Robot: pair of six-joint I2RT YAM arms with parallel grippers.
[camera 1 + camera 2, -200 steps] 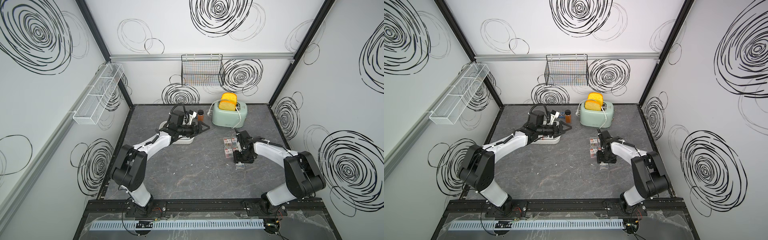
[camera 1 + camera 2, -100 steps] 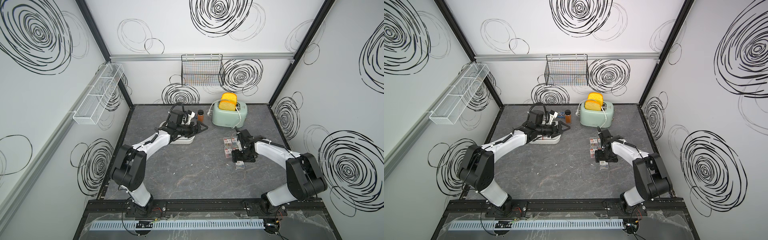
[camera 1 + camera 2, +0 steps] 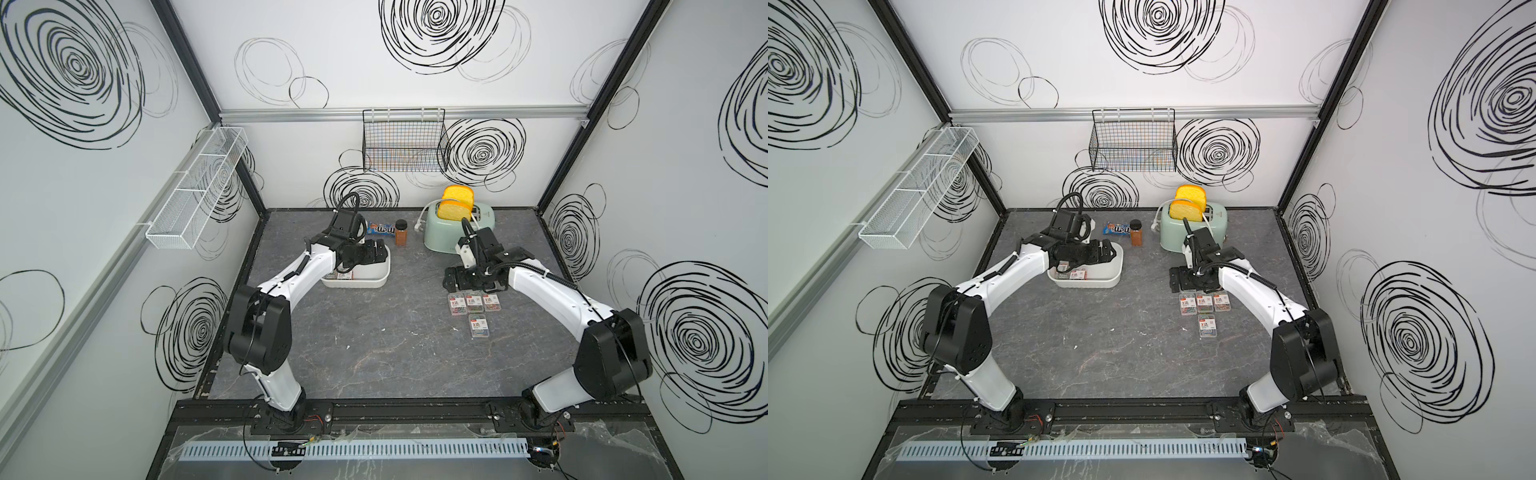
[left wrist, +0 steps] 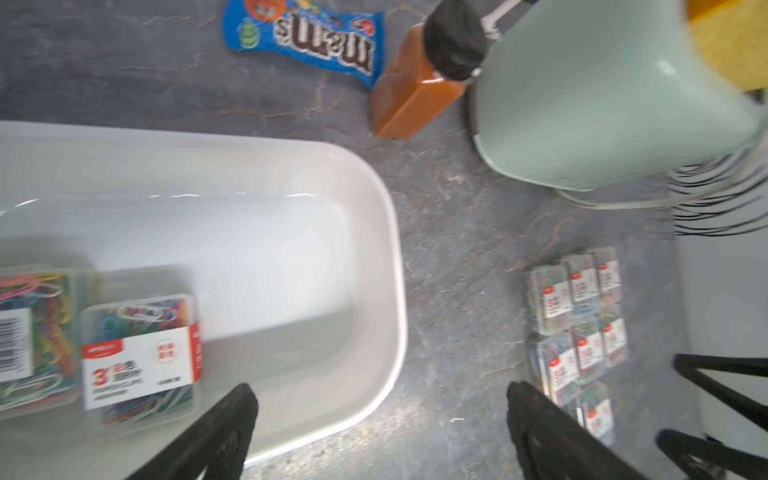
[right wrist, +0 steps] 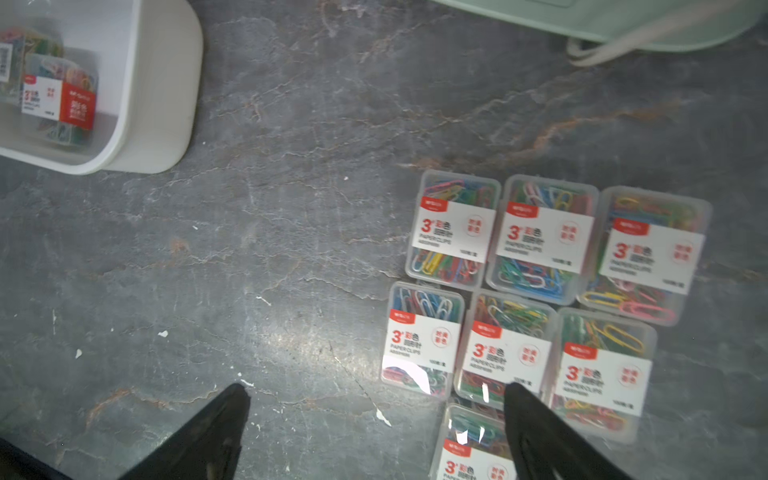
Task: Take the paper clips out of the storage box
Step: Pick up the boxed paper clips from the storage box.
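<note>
- While both arms reach over the back half of the worktop (image 3: 395,340), the storage box (image 3: 353,284) holds two clear cases of paper clips (image 4: 139,357). They lie side by side at the end under the left arm, and the rest of the box floor is bare.
- Seven more cases (image 5: 540,237) lie flat on the worktop, well apart from the box. They touch in two rows of three, with one alone nearer the front. In both top views the right arm hides one row.
- Above the bare end of the box, the left tool (image 4: 380,399) hovers with jaws spread wide, gripping nothing.
- At the edge of the block of cases, the right tool (image 5: 376,392) hangs with jaws wide apart and empty.
- Each white-and-red label reads "3" and "PAPER CLIPS". One boxed case shows a barcode, so it is probably face-down.
- A blue m&m's packet (image 4: 299,37) and a brown bottle (image 4: 415,95) with a black cap sit behind the box, beside the mint toaster (image 4: 602,104).
- Bare worktop runs between box and cases, and across the whole front.
</note>
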